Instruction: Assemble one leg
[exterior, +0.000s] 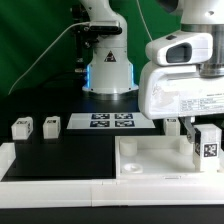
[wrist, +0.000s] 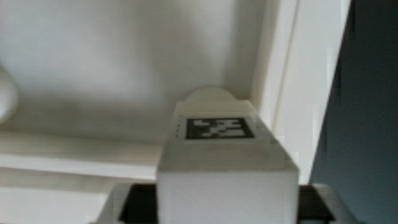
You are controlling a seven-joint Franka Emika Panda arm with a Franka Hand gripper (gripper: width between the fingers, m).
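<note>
Overhead, gripper [exterior: 203, 128] clamped on the leg [exterior: 207, 142], black table [exterior: 60, 150], green backdrop [exterior: 30, 40].

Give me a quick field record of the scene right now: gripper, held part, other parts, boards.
gripper: shut on a leg
held leg: upright, tag facing the camera, over the near right corner of the large white part, as the exterior view shows it
contact with part: cannot tell
spare legs: two lying on the exterior view's left
marker board: flat on the black table, behind the white part
</note>
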